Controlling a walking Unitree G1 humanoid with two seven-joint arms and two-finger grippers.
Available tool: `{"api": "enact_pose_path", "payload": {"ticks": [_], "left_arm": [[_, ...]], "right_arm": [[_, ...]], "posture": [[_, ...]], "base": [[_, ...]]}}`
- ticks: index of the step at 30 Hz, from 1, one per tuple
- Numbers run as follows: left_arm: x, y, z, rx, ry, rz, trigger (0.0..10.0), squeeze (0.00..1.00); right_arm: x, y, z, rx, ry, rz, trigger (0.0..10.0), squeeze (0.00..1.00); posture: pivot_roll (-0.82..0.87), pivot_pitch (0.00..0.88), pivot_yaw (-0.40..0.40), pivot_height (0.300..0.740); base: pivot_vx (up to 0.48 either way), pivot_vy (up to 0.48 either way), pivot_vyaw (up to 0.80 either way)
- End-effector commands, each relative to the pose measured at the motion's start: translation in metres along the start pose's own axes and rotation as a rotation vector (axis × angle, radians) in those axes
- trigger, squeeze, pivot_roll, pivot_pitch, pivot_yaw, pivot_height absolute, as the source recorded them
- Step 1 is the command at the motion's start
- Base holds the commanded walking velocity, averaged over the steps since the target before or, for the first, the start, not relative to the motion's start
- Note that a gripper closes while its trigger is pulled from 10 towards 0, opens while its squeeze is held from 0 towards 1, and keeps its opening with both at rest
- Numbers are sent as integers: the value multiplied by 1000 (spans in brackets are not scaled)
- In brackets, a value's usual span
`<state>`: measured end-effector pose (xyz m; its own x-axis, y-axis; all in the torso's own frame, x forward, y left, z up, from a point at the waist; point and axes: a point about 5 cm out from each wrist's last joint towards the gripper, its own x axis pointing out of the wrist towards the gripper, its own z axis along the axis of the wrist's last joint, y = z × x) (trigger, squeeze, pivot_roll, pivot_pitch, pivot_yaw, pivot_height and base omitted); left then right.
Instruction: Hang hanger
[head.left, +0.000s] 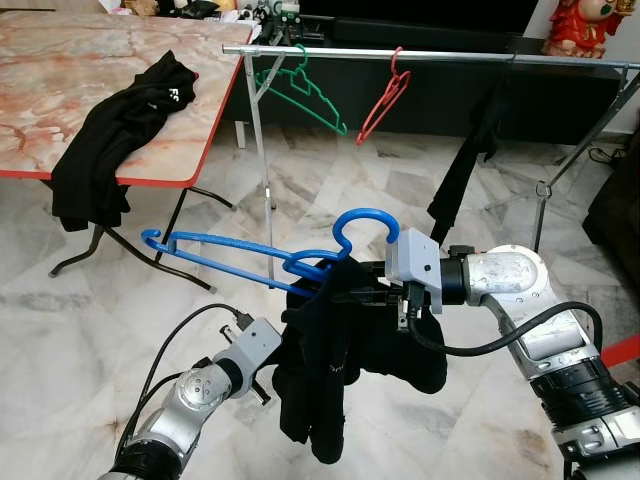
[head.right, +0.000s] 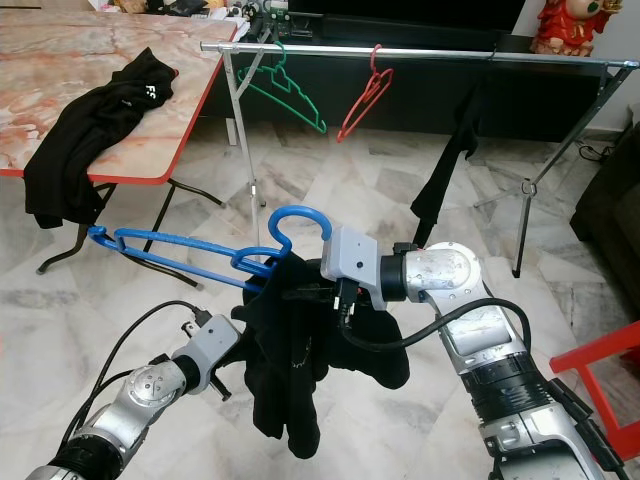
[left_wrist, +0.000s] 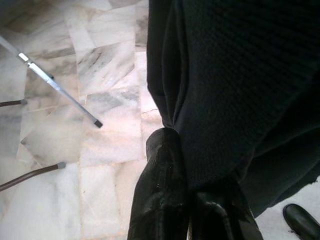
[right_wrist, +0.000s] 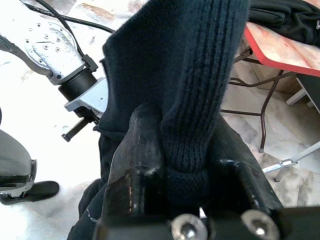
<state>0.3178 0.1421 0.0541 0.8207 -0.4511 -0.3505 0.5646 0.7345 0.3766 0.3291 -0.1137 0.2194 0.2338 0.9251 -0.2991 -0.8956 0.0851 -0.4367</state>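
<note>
blue hanger (head.left: 240, 258) held out in mid-air well short of the rail (head.left: 420, 55), lying almost flat with its hook (head.left: 366, 222) curling upward, likely so the hook can later drop over the bar. black garment (head.left: 330, 370) bunched on the near end of the hanger and drooping below it, only partly threaded on, far arm bare. right gripper (head.left: 372, 295) clamped on a fold of the knit at the hanger's neck, fingers (right_wrist: 140, 150) pinching ribbed cloth in the right wrist view, probably steadying cloth and hanger together. left gripper (left_wrist: 192, 200) low beside the hanging cloth, fingers pressed together with the fabric draped against them; grasping it or merely touching, cannot tell. nothing acting as a container here except the rail, carrying a green hanger (head.left: 300, 90), a red hanger (head.left: 385, 100) and a dark garment (head.left: 470, 160). another black garment (head.left: 120, 130) slumped over the table (head.left: 60, 60) edge.
</note>
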Motion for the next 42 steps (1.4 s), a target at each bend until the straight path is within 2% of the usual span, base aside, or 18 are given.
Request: {"api": "enact_pose_path", "payload": {"ticks": [1, 6, 9, 13, 16, 19, 21, 25, 27, 32, 38, 42], "left_arm": [[-2, 2, -8, -31, 39, 26, 0, 0], [-10, 9, -24, -46, 114, 77, 0, 0], [-18, 10, -35, -40, 145, 78, 0, 0], [-26, 8, -46, -57, 188, 78, 0, 0], [-28, 8, -48, -60, 196, 79, 0, 0], [-30, 7, -51, -60, 200, 77, 0, 0], [-30, 5, -52, -60, 209, 70, 0, 0], [-30, 4, -52, -61, 208, 69, 0, 0], [-29, 4, -51, -63, 208, 67, 0, 0], [-29, 5, -51, -63, 211, 66, 0, 0], [-30, 4, -50, -60, 211, 48, 0, 0], [-30, 4, -50, -57, 210, 43, 0, 0]], "right_arm": [[0, -2, 4, -23, -3, -17, 0, 0], [-11, 2, -19, -1, 106, -41, 0, 0], [-25, 12, -41, 64, 183, -48, 0, 0], [-41, 25, -59, 118, 254, -16, 0, 0], [-46, 29, -63, 132, 276, 7, 0, 0], [-58, 37, -77, 134, 384, 53, 0, 0], [-65, 42, -83, 173, 398, 68, 0, 0], [-70, 48, -89, 164, 467, 113, 0, 0], [-75, 52, -98, 144, 559, 136, 0, 0], [-74, 51, -99, 153, 544, 120, 0, 0], [-79, 52, -113, 86, 700, 123, 0, 0], [-81, 50, -118, 63, 761, 93, 0, 0]], "posture": [[12, 160, -86, 740], [16, 172, -89, 740], [17, 175, -91, 740], [15, 182, -91, 740], [16, 183, -92, 740], [12, 185, -92, 740], [11, 186, -93, 740], [11, 186, -93, 740], [11, 186, -93, 740], [14, 187, -93, 740], [17, 189, -96, 740], [16, 187, -96, 740]], "base": [[0, 0, 0], [0, 0, 0], [0, 0, 0], [0, 0, 0], [0, 0, 0], [0, 0, 0], [0, 0, 0], [0, 0, 0], [0, 0, 0], [0, 0, 0], [0, 0, 0], [0, 0, 0]]}}
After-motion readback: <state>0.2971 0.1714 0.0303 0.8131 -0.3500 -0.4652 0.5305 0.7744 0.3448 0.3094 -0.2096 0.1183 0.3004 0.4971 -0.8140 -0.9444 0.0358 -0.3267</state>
